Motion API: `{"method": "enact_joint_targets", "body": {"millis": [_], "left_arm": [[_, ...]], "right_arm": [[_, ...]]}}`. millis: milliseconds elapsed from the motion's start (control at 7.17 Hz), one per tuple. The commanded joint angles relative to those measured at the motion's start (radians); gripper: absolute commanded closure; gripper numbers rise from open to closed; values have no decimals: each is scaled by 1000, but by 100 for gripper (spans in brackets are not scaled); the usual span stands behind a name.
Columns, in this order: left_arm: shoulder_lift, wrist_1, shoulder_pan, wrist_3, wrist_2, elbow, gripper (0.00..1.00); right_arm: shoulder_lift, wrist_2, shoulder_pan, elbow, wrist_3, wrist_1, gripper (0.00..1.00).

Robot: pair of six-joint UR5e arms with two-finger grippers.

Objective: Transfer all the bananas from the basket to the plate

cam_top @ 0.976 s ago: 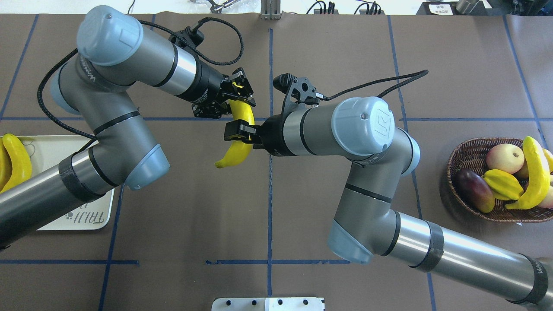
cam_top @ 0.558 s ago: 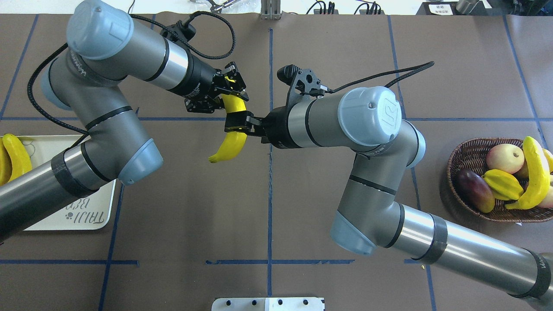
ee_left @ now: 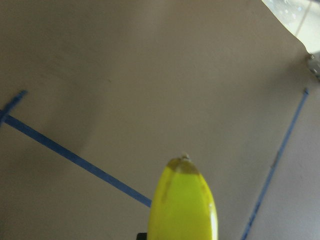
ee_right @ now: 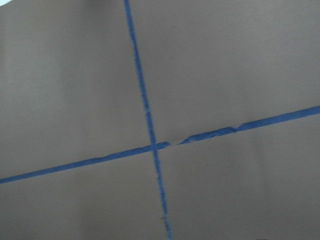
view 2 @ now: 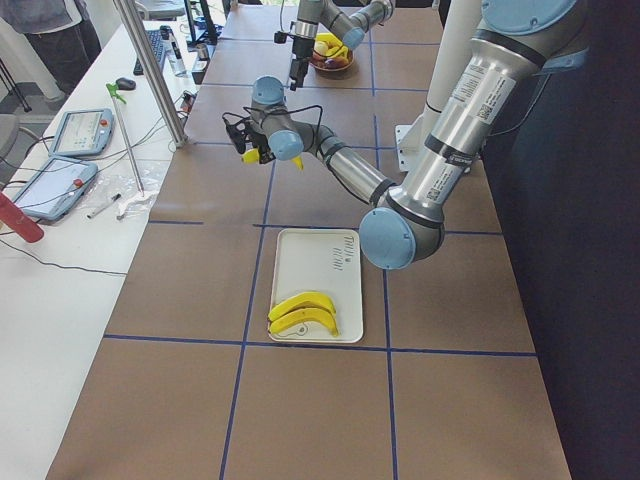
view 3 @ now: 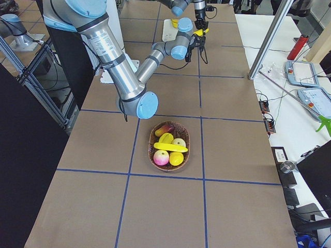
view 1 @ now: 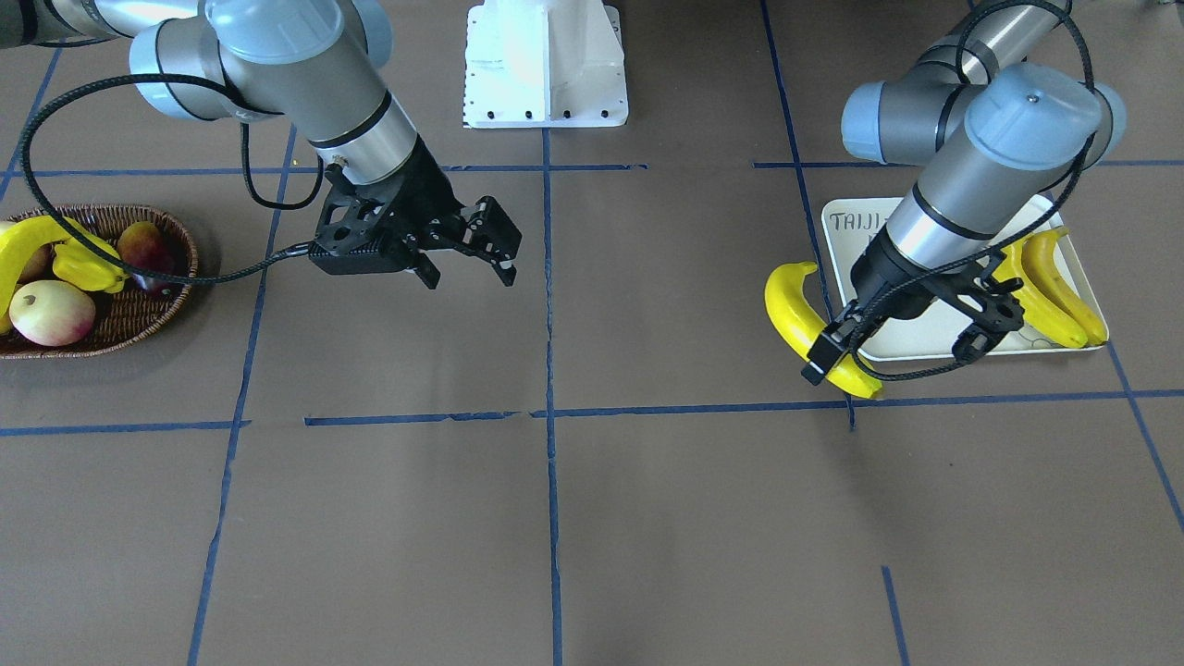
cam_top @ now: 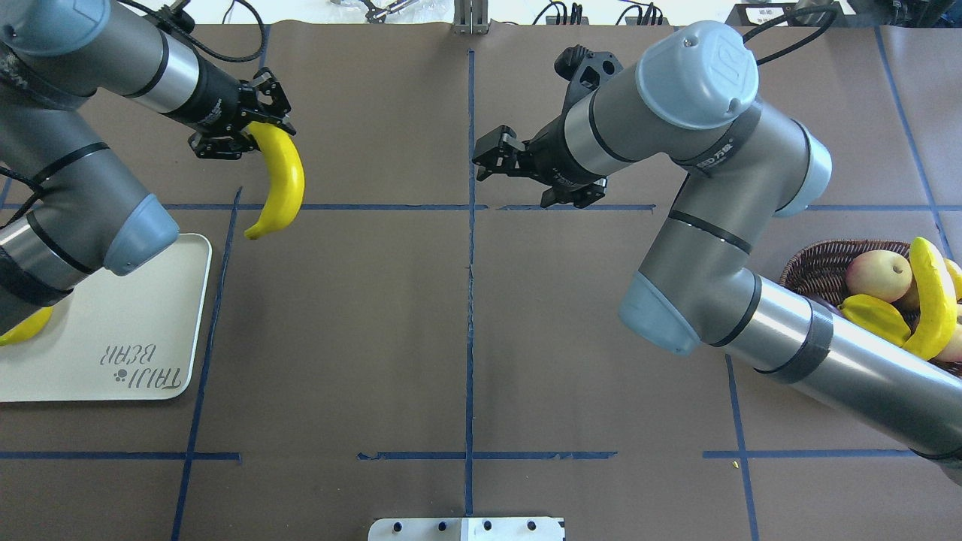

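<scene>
Pinches one banana (cam_top: 284, 176) by its end in the left hand (cam_top: 255, 129), pressed tight onto the fruit. Holds it over the brown worktop (cam_top: 466, 338), just off the tray's (cam_top: 113, 315) far corner on the basket side, beside the tray and not above it. Shows, in the left wrist view, only the yellow tip against worktop and blue tape lines (ee_right: 145, 100).

Holds the right hand (view 1: 470, 273) spread wide, gripping nothing, above the worktop well away from the tray, roughly midway between tray and basket (cam_top: 815, 263). Shows, in the right wrist view, bare worktop and two crossing tape lines.

On the tray: two more bananas (view 1: 1054, 287), side by side and touching, along the edge farthest from the basket, away from the printed lettering (cam_top: 143, 368).

Well apart from the tray, at the opposite end of the worktop: the dark woven basket. In it, a fourth banana (cam_top: 930, 300) lying across the other fruit, with an apple (cam_top: 878, 274), a small ridged yellow fruit (cam_top: 875, 319) and a dark reddish fruit (view 1: 139, 242). Partly hidden in the overhead view behind the right arm's forearm.
</scene>
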Motion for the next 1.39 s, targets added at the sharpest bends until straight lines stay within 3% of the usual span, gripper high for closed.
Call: {"method": "enact_joint_targets", "body": {"millis": [0, 279, 418, 697, 976, 1115, 1255], "left_arm": [[149, 38, -9, 151, 19, 0, 100], [285, 26, -34, 281, 17, -9, 97], [336, 23, -36, 331, 19, -7, 96], [387, 11, -46, 333, 20, 8, 95], [420, -17, -46, 333, 20, 25, 83], [418, -25, -45, 331, 20, 28, 57], [412, -28, -46, 336, 22, 28, 24]], "right_arm": [[-68, 25, 84, 101, -208, -241, 0], [-104, 57, 146, 125, -433, -362, 0], [-122, 57, 161, 126, -486, -363, 0], [-122, 59, 161, 126, -487, -361, 0], [-124, 57, 161, 126, -487, -361, 0], [-124, 57, 161, 128, -487, -361, 0], [-124, 57, 161, 128, -487, -361, 0]]}}
